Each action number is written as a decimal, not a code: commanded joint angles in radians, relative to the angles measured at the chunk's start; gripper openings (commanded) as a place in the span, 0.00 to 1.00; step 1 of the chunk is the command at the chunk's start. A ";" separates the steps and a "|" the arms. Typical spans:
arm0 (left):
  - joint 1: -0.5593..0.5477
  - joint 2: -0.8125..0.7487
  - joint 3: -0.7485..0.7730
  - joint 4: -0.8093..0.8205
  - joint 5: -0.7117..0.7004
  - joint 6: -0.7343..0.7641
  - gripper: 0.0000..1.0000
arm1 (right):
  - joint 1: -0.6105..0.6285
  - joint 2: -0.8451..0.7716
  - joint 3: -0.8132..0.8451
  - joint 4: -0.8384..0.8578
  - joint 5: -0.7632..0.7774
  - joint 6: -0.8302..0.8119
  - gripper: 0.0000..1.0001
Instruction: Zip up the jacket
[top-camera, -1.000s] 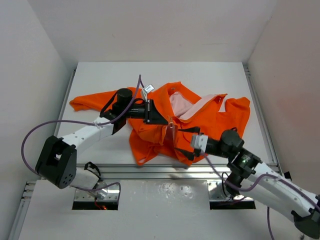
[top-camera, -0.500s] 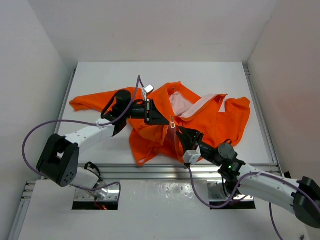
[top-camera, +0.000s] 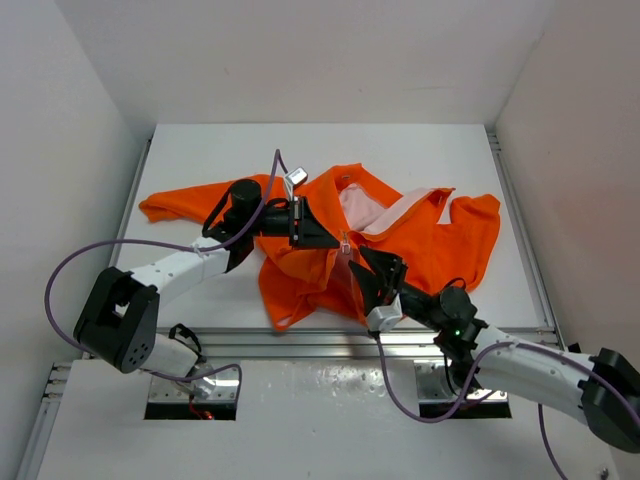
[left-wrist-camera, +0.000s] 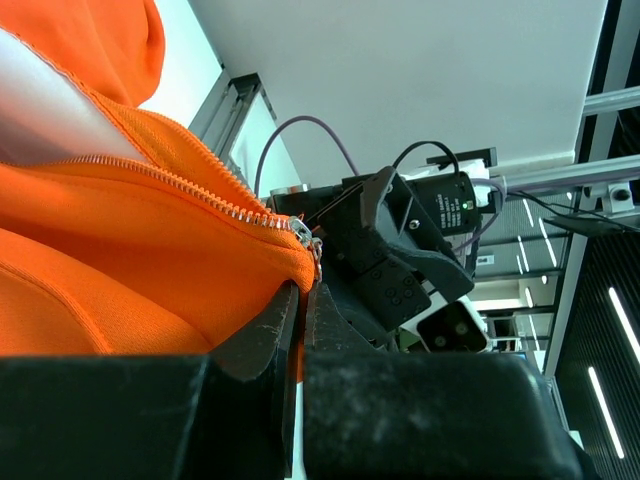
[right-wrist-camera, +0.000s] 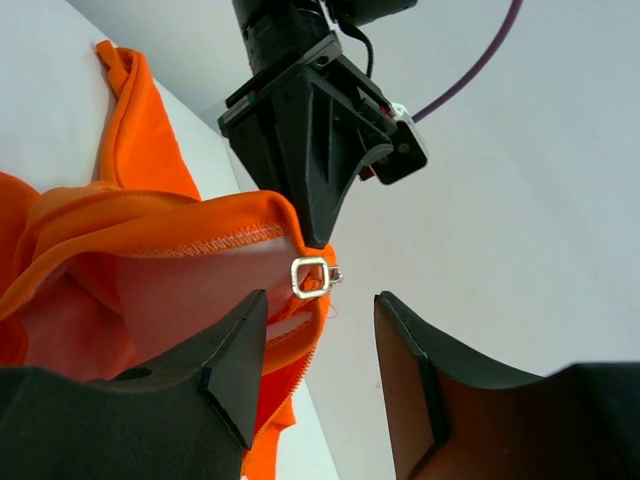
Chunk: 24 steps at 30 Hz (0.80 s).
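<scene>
The orange jacket (top-camera: 425, 240) lies crumpled on the white table, its pale lining (top-camera: 358, 210) showing at the open front. My left gripper (top-camera: 322, 238) is shut on the jacket's front edge (left-wrist-camera: 120, 270) just below the end of the zipper teeth (left-wrist-camera: 200, 190), holding it up. The small metal zipper pull (right-wrist-camera: 312, 277) hangs at that edge. My right gripper (right-wrist-camera: 320, 305) stands open right under it, one finger on each side, touching nothing. The top view shows the right gripper (top-camera: 366, 266) tip to tip with the left one.
One sleeve (top-camera: 180, 205) stretches to the left and the other side (top-camera: 478, 235) bunches at the right. The table (top-camera: 220, 150) has a metal rail along its front edge (top-camera: 300, 340) and white walls on three sides.
My right gripper has turned near the zipper pull, its jaws narrowing. The left gripper has kept its hold and place.
</scene>
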 joint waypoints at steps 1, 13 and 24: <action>-0.002 -0.013 0.007 0.069 0.023 -0.025 0.00 | 0.006 0.025 0.046 0.090 -0.035 -0.034 0.47; -0.020 -0.013 0.016 0.069 0.023 -0.025 0.00 | 0.000 0.114 0.087 0.147 -0.060 -0.063 0.38; -0.020 -0.013 0.016 0.058 0.032 -0.007 0.00 | -0.007 0.148 0.077 0.159 -0.075 -0.061 0.36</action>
